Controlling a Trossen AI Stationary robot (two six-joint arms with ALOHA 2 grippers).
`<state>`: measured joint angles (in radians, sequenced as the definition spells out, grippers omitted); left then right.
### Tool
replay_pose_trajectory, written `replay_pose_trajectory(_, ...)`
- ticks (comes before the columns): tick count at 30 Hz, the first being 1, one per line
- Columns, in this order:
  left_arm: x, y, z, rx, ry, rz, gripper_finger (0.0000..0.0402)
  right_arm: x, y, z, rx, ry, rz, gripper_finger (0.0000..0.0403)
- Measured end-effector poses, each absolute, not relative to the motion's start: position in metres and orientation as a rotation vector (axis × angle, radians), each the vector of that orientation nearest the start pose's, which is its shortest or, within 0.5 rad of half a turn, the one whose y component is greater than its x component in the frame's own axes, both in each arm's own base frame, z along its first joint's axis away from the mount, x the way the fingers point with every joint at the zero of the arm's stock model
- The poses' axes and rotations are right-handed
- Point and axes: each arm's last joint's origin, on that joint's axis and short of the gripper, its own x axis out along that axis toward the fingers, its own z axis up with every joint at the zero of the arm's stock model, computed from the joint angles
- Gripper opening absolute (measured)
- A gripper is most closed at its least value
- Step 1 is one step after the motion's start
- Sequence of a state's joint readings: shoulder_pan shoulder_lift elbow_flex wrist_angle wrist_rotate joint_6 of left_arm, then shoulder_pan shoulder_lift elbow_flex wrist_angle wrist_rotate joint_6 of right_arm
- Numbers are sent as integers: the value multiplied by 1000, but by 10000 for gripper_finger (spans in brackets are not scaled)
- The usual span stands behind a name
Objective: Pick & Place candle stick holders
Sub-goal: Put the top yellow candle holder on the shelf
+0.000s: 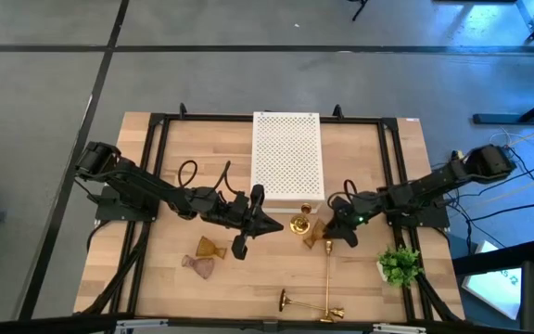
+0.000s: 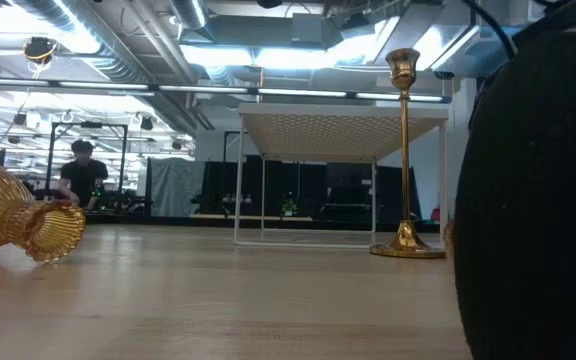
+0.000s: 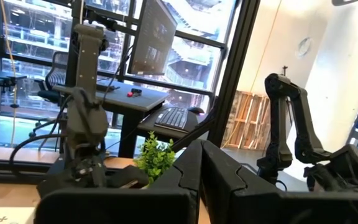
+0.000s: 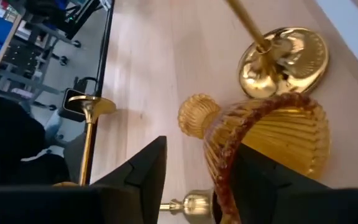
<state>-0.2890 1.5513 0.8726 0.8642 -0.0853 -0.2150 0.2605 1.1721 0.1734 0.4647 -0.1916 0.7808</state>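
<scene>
The ribbed amber glass holder (image 4: 260, 140) fills the right wrist view, its rim between the open fingers of the right tool (image 4: 191, 180). It sits just beside the upright brass candlestick (image 1: 299, 224) in front of the white perforated box (image 1: 286, 158). The left tool (image 1: 272, 225), pressed together and empty, hovers near mid-table (image 1: 156, 278). Two more glass holders (image 1: 204, 257) and two fallen brass candlesticks (image 1: 323, 295) lie nearer the front edge.

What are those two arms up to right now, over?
Right gripper open around amber glass holder, beside upright brass candlestick. Left gripper shut, empty, mid-table. White box close behind. Over.
</scene>
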Motion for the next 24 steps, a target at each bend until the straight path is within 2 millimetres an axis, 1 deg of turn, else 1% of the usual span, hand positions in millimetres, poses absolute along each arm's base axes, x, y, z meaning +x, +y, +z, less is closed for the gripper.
replay_pose_trajectory(6,325,-94,278,-249,-163,-222,6,173,60,122,710,682,154,160)
replay_pose_trajectory(12,325,-94,279,-250,-168,-222,6,171,61,120,689,704,129,160)
replay_pose_trajectory(24,325,-94,279,-249,-168,-223,6,175,65,111,706,707,84,160)
